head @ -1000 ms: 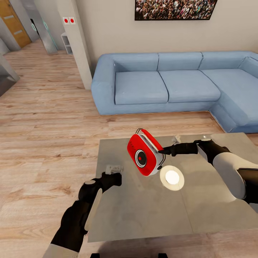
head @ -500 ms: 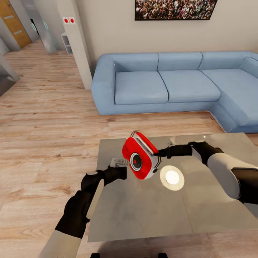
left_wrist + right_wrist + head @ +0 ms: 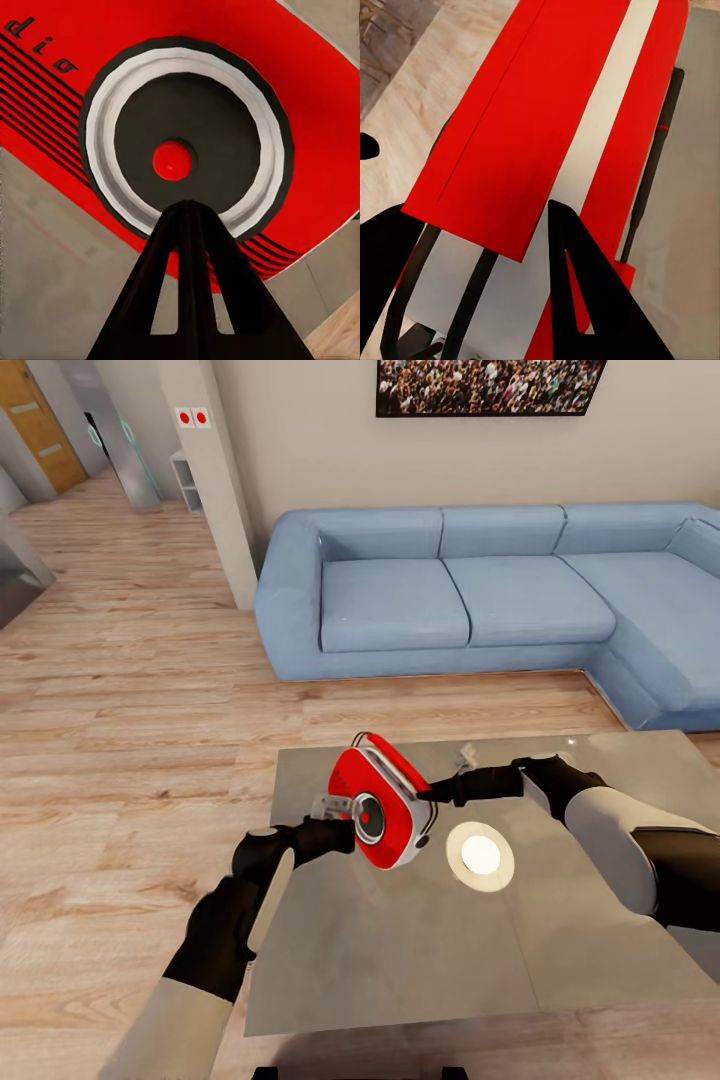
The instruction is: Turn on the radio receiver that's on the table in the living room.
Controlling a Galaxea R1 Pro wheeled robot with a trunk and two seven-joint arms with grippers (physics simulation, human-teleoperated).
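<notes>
- Your right gripper has its fingers clamped on the white-banded edge of the small red radio receiver with rounded corners, holding it in the air above the glossy grey counter in the living room with the blue sofa.
- The radio is tilted, its red face with the round dark dial turned toward your left arm (the side you need).
- Your left gripper has its fingers together in a single point, just beside that face. In the left wrist view the tips sit at the dial's lower rim, short of the small red button at its centre.
- I judge the press wants a short push straight ahead along the left fingers, nudged toward the button.
</notes>
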